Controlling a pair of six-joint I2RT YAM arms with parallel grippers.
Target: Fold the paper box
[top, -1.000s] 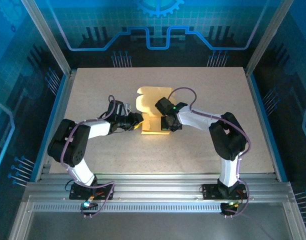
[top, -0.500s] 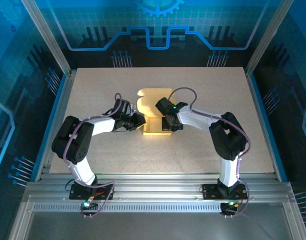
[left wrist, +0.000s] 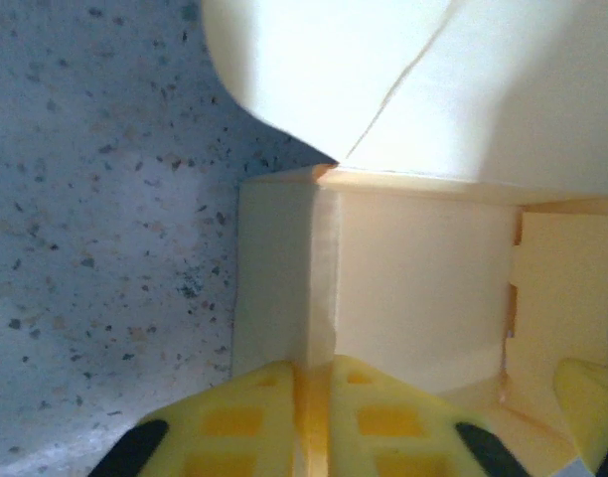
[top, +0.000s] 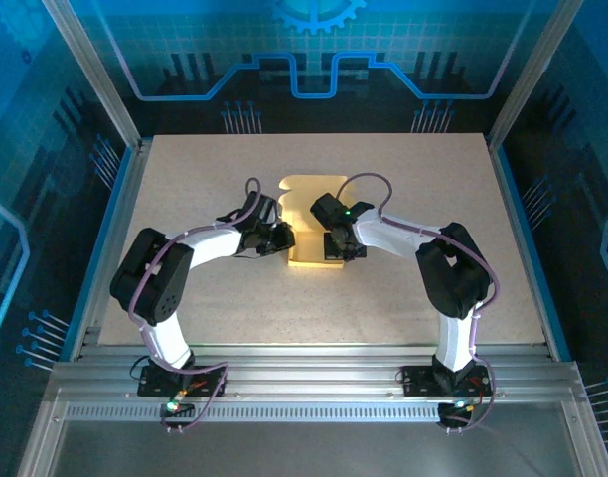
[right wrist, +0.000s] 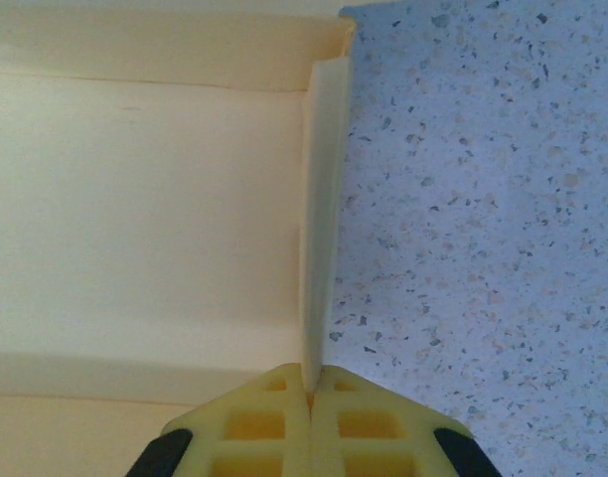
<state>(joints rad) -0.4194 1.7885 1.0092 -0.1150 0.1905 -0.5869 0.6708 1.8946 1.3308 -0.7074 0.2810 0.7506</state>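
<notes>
Change: the left gripper (top: 281,241) has swung in from the left up against the paper box (top: 302,189), and its fingers have drawn together. The box's left edge now sits a little further right. The right gripper (top: 336,246) has kept its place.
Paper box: pale yellow, part folded, on the tabletop (top: 413,179) near the middle, slightly toward the far edge. A rounded flap lies flat on its far side.
Left gripper: in the left wrist view the gripper (left wrist: 312,422) has its yellow pads (left wrist: 234,422) pressed together on a thin upright wall (left wrist: 320,278) at the left of the box (left wrist: 423,298).
Right gripper: in the right wrist view the gripper (right wrist: 309,422) is clamped tight on the upright right wall (right wrist: 321,199) of the box (right wrist: 145,219), with speckled tabletop (right wrist: 483,199) just beside it.
Between the grippers: the box floor, both walls raised.
</notes>
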